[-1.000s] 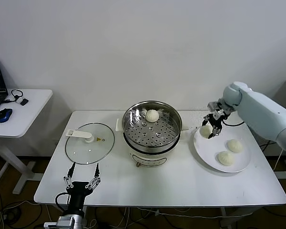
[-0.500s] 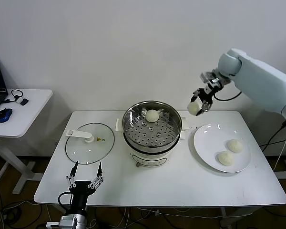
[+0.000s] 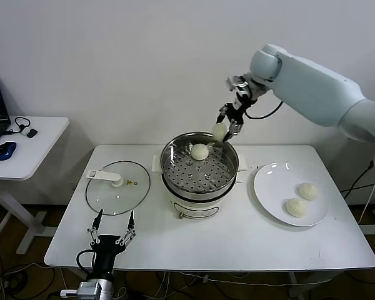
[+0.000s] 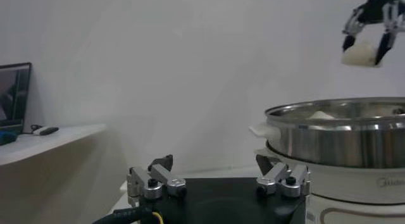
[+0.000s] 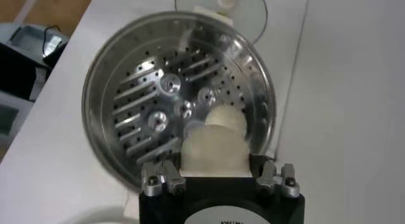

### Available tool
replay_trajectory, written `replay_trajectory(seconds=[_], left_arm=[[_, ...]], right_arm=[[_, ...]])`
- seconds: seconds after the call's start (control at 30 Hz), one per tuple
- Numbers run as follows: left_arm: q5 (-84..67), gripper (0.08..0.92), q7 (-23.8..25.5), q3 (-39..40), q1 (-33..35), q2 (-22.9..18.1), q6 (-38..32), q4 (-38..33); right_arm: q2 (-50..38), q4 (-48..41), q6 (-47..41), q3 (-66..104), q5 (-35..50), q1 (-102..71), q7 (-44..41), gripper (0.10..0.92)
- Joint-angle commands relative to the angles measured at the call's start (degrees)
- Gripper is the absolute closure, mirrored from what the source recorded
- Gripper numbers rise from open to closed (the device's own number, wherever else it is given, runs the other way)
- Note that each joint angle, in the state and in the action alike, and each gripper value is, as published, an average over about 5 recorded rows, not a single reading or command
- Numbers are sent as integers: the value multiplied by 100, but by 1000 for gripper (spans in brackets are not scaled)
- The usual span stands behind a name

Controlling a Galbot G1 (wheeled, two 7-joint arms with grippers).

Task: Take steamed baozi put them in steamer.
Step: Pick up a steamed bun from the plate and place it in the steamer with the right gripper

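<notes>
Cream-white steamed baozi (image 3: 200, 151), shiny steel steamer (image 3: 199, 164) with a hole-dotted floor on a white base. White plate (image 3: 272, 187) right of the steamer, white counter (image 3: 237, 240), clear glass lid (image 3: 117, 187) with a white handle.

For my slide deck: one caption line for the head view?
Right end effector carries a baozi above the steamer, one bun already inside.

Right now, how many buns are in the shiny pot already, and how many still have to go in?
One baozi already sits in the steamer. The right tool holds a second baozi in the air above the steamer's back rim, not yet dropped. Two more baozi wait on the white plate. The left tool idles, open, by the table's front edge.
</notes>
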Motion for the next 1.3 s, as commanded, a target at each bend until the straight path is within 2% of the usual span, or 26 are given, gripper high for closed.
replay_trajectory(seconds=[0.03, 0.73, 1.3], left_arm=[[-9, 177, -4, -15, 9, 21, -3, 15], [-15, 177, -9, -18, 50, 13, -56, 83], [-5, 177, -11, -8, 38, 11, -56, 119]], right_arm=[[960, -297, -317, -35, 57, -501, 81, 338], [1657, -1240, -115, 331, -589, -1075, 123, 338], [1665, -1265, -64, 420, -775, -1219, 132, 336]])
